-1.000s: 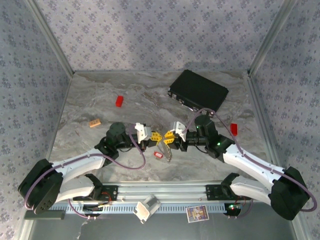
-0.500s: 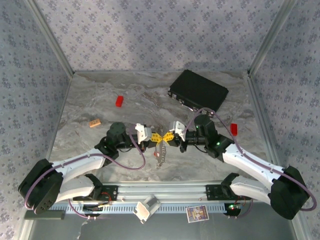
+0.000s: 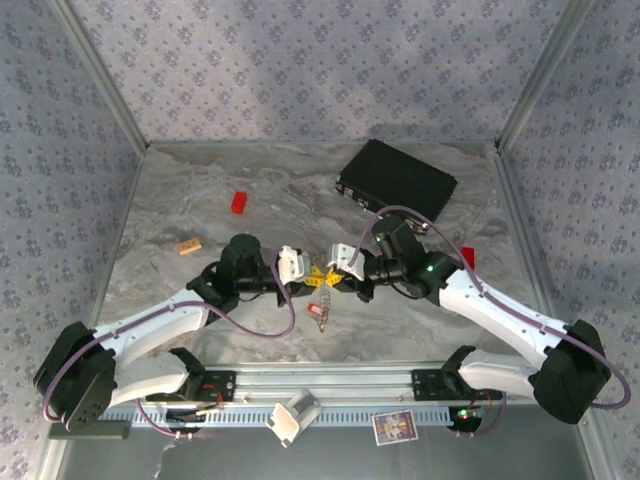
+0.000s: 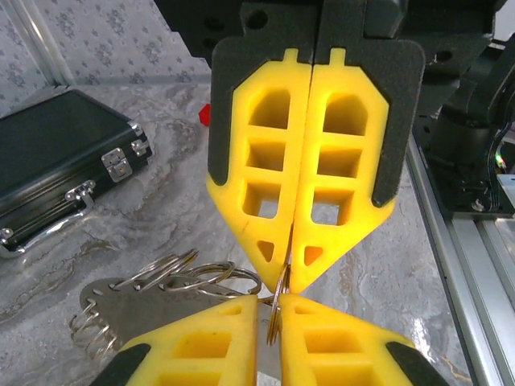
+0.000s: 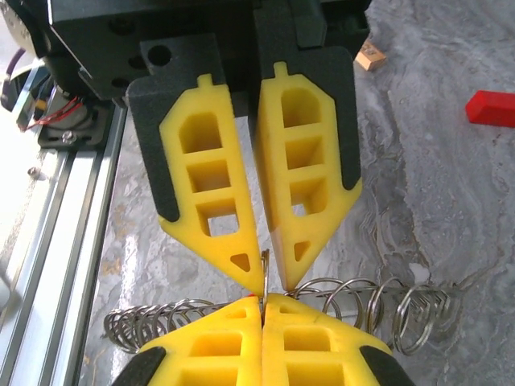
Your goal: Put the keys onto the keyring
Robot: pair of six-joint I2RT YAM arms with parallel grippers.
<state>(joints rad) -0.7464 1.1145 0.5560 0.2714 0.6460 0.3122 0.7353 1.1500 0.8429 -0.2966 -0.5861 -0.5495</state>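
Left gripper (image 5: 265, 277) and right gripper (image 4: 290, 272) stood tip to tip over mid table (image 3: 190, 190). Right clenched tight on thin wire loop of keyring (image 4: 201, 277). Left pinched same loop, fingers a hair apart. Rest of ring cluster dangled below. Red key (image 3: 316, 311) just beneath, hanging or lying unclear. Judged: steel wire light, stiff, springy, slick. Best gripped edge-on at fingertips, near split.
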